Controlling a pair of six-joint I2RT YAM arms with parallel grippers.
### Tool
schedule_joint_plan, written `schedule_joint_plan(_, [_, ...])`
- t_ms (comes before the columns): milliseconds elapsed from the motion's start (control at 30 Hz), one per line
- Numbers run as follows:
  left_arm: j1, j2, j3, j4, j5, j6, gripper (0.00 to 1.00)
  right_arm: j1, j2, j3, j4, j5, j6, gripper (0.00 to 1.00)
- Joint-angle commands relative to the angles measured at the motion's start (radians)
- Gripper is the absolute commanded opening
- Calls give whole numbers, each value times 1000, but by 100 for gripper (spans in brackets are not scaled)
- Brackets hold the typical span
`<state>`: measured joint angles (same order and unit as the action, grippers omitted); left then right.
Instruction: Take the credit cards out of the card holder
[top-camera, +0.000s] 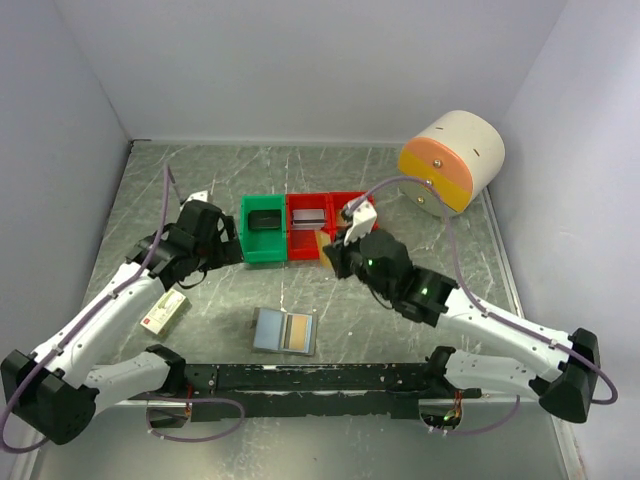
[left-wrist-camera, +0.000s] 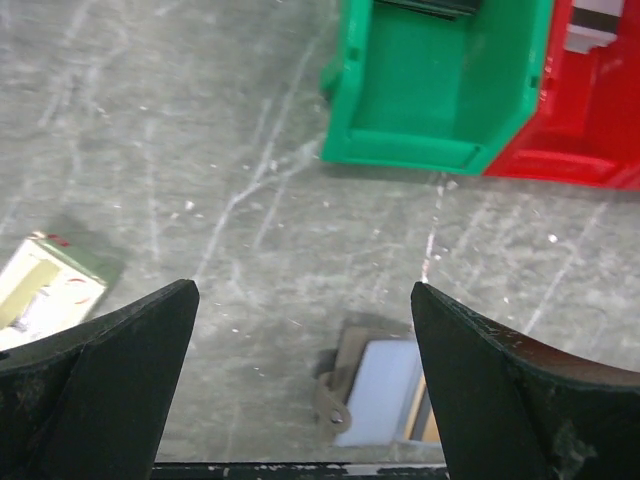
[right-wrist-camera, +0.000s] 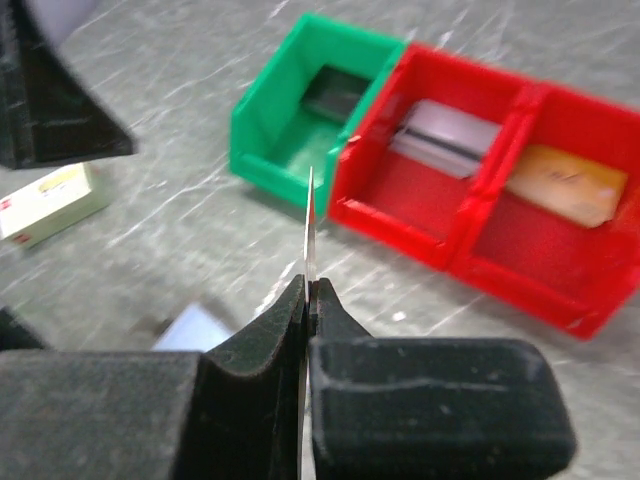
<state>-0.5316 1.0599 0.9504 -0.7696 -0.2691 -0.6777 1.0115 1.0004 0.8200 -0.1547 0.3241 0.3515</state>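
Note:
The grey card holder (top-camera: 268, 330) lies open on the table in front of the arms, with a pale blue pocket on the left and an orange-tan credit card (top-camera: 298, 332) on its right panel. My right gripper (top-camera: 335, 250) is shut on a thin card (right-wrist-camera: 310, 215), seen edge-on, and holds it above the table just in front of the bins. Another orange-tan card (right-wrist-camera: 565, 182) lies in the rightmost red bin. My left gripper (top-camera: 225, 247) is open and empty, left of the green bin; its view shows the holder (left-wrist-camera: 385, 390) between its fingers, below.
A green bin (top-camera: 265, 228) and two red bins (top-camera: 307, 225) stand in a row at the middle back; the middle one holds a grey card (right-wrist-camera: 443, 138). A small white-and-red box (top-camera: 163, 311) lies at the left. A cream-and-orange cylinder (top-camera: 452, 160) sits at the back right.

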Motion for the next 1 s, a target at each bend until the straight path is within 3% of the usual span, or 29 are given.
schedule_joint_plan(0, [108,-16,24,-56,-38,116,100,-172,36,67,-100,-53,-173,0])
schedule_joint_plan(267, [294,-26,31,35,43,259,100,-500,53,102,-92,-307,-122,0])
schedule_joint_plan(467, [300,-62,-47,128,9,242,100,-661,97,116,-62,-441,-158,0])
schedule_joint_plan(667, [299,-164,-111,180,-23,230,100,-637,201,117,-5,-493,-517,0])
schedule_joint_plan(833, [298,-134,-101,164,15,230,100,-413,334,169,-62,-198,-911,0])
schedule_joint_plan(967, [298,-112,-89,151,9,229,99,-400,412,158,11,-157,-1074,0])
